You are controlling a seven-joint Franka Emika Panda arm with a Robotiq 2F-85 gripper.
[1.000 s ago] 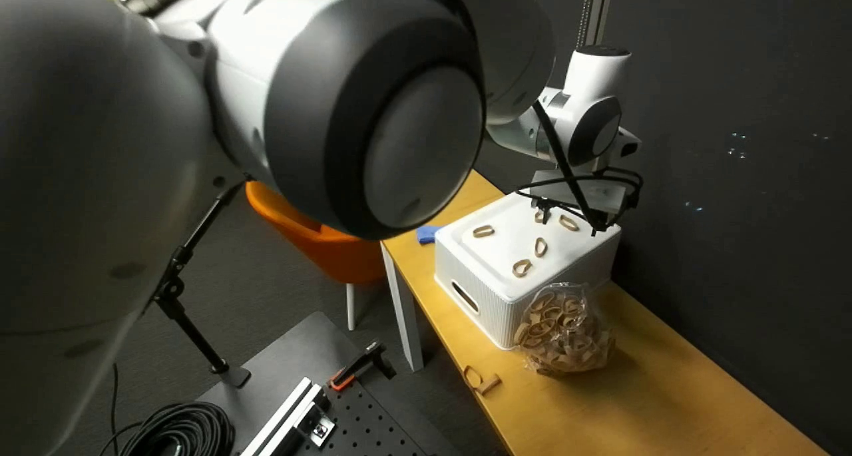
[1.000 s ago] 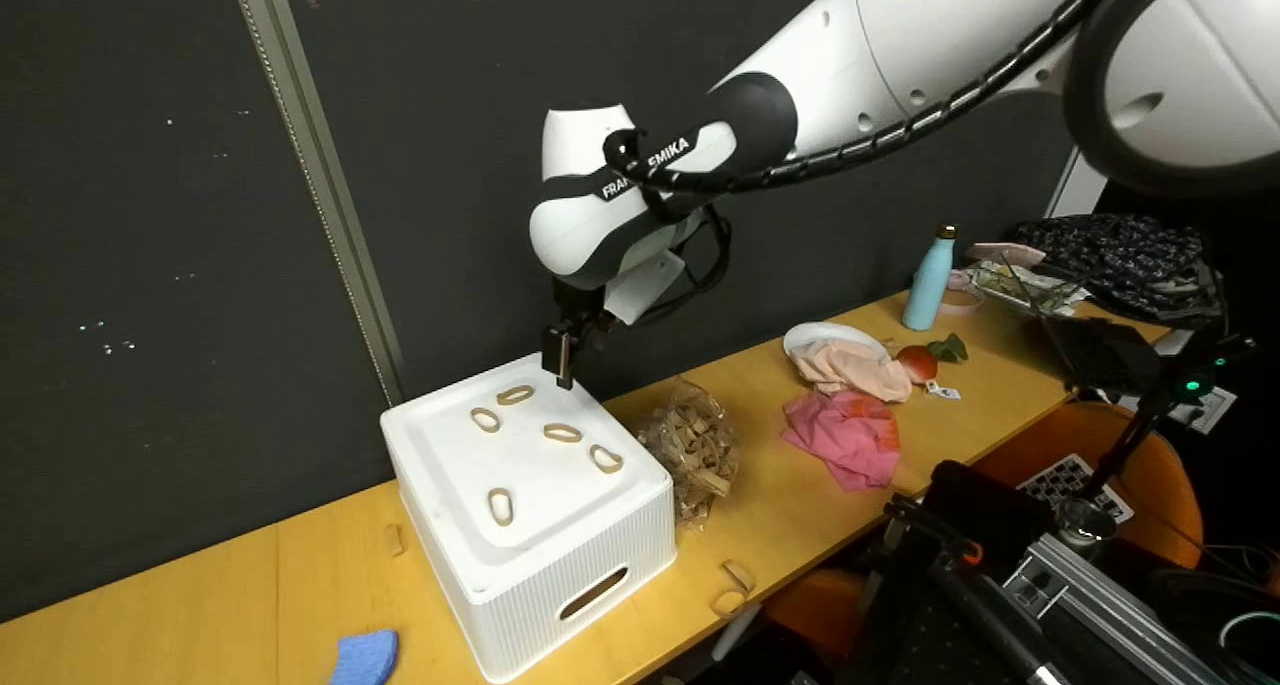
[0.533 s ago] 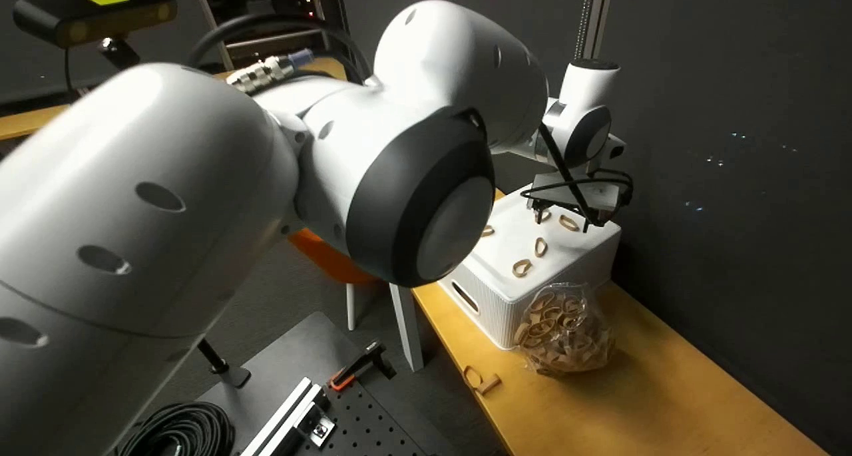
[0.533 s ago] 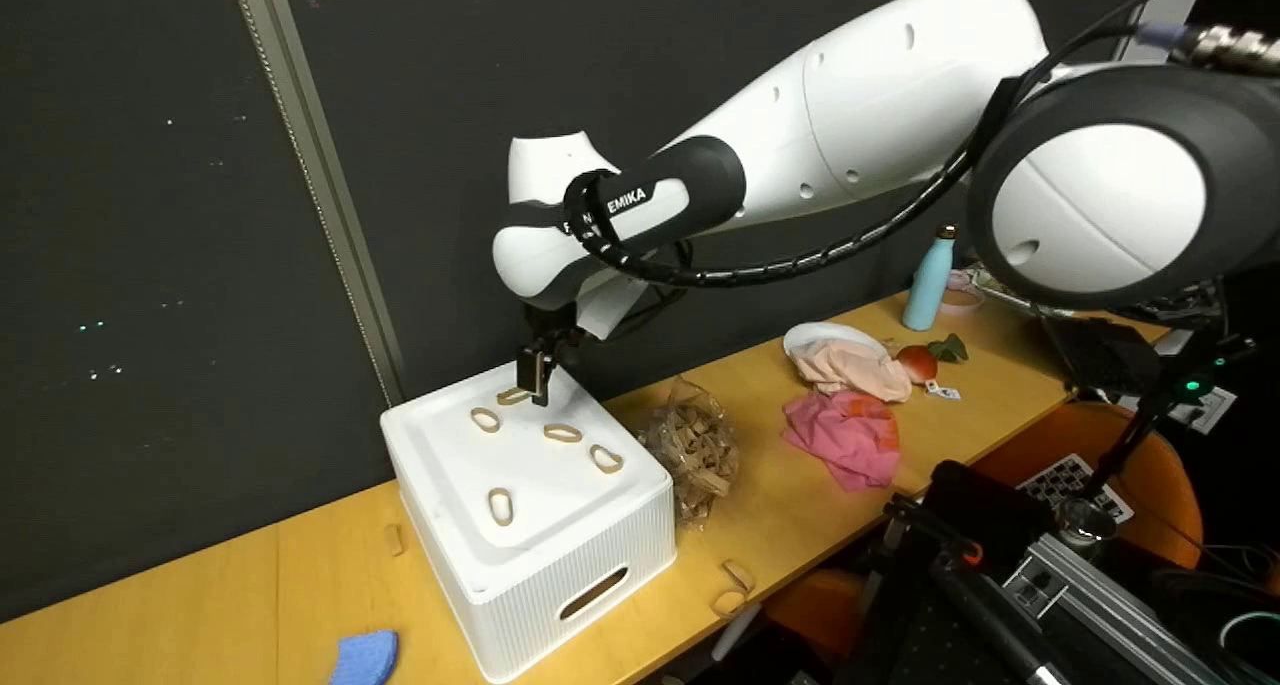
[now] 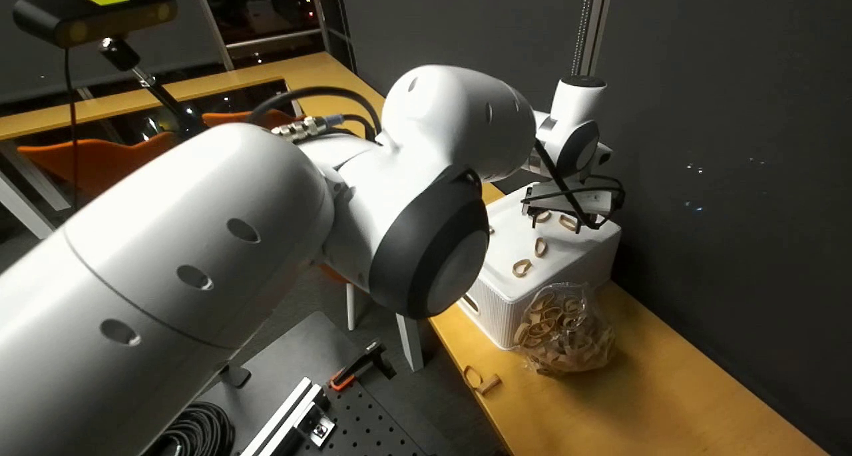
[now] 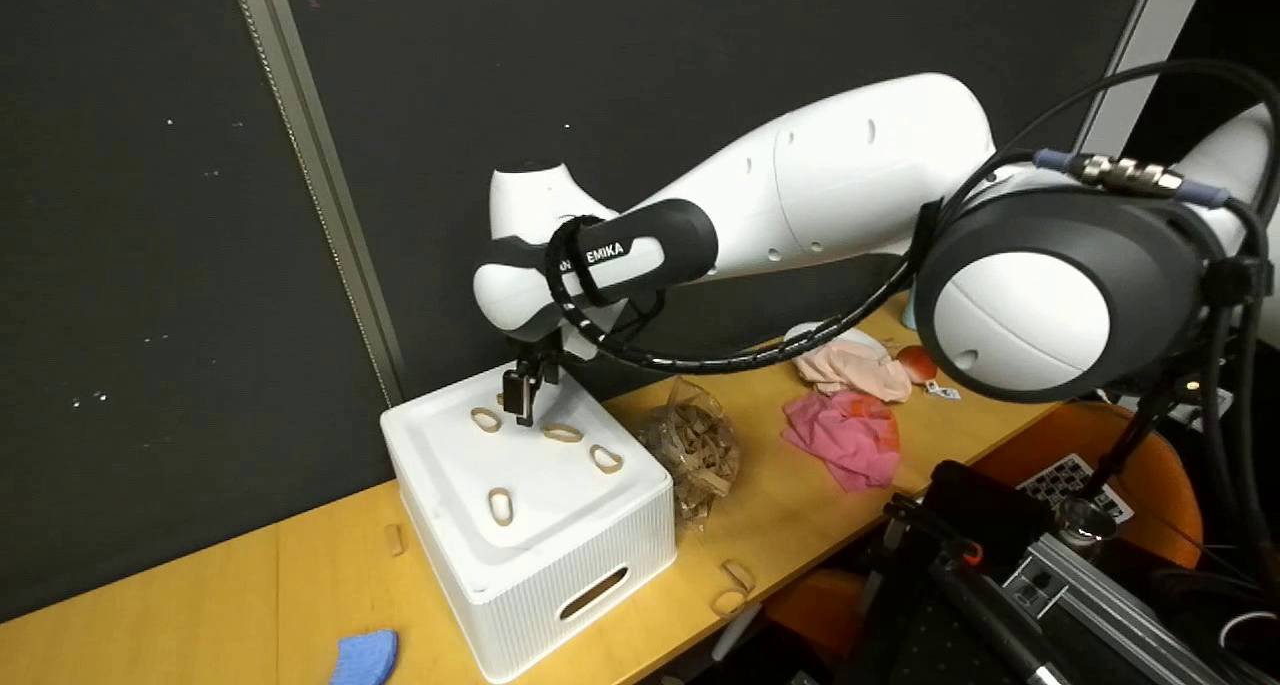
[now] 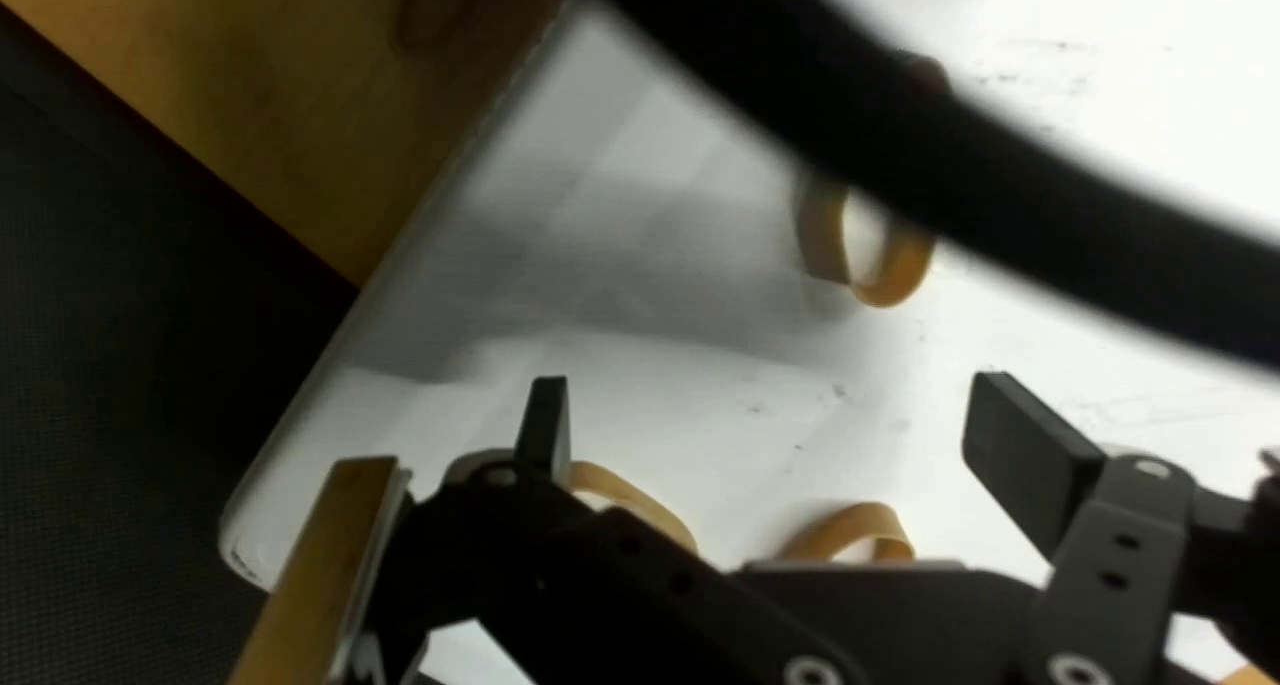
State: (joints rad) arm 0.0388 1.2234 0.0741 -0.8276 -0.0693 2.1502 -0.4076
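My gripper is open and empty just above the white box, seen in an exterior view [image 5: 556, 226], in an exterior view [image 6: 522, 405] and in the wrist view [image 7: 770, 400]. The upturned white box [image 6: 530, 595] carries several tan rubber-band-like loops. In the wrist view, one loop [image 7: 860, 525] lies between the fingers, partly hidden by the gripper body. Another loop [image 7: 645, 510] lies beside the left finger, partly hidden; contact is unclear. A third loop [image 7: 885, 280] lies farther off, partly behind a black cable. A loop [image 6: 562, 432] lies close to the fingers.
A clear bag of loops [image 5: 566, 333] leans by the box on the wooden table [image 5: 639, 403]. Two loose loops [image 6: 730, 600] lie near the table edge. A blue cloth [image 6: 365, 657], pink cloth [image 6: 850, 440] and red item [image 6: 917, 364] are nearby. A dark wall [image 6: 480, 45] stands behind.
The arm has lowered. In both exterior views the gripper has moved left, and it is now lower over the box top. The loops and the box have not moved.
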